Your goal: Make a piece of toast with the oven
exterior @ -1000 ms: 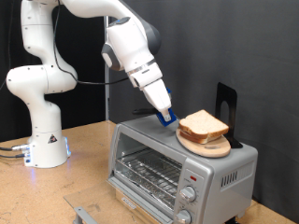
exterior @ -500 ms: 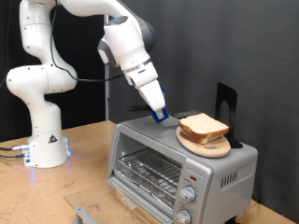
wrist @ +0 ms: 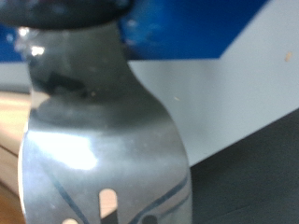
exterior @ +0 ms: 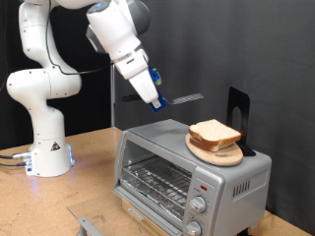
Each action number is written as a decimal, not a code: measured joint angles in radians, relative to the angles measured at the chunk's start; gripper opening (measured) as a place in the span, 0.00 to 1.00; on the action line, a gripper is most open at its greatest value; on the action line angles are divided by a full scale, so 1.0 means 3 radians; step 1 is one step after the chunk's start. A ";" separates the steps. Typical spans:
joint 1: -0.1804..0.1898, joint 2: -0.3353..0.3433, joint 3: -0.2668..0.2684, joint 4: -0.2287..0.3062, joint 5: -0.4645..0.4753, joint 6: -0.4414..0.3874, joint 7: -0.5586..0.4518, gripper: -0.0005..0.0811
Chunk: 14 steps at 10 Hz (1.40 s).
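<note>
Claw (exterior: 156,96) is clamped on a flat metal spatula (exterior: 183,98), blade held level in the air above the oven (exterior: 192,175). Piece of toast (exterior: 215,132) lies atop the bread stack on the round wooden plate (exterior: 219,154) on the oven roof, below the blade tip, toward the exterior view's right, apart from it. Oven sits on the table (exterior: 89,172).

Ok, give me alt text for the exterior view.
A white robot arm's hand holds a flat metal spatula in the air above a silver toaster oven. Bread slices are piled on a wooden plate on the oven's top.
</note>
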 joint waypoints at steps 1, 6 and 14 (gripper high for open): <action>-0.0075 0.0010 -0.0054 0.0033 -0.0062 -0.0043 0.0033 0.33; -0.0420 0.0412 -0.0085 0.0308 -0.0520 -0.0053 0.0441 0.33; -0.0561 0.1038 -0.0082 0.0585 -0.0857 0.0206 0.0621 0.33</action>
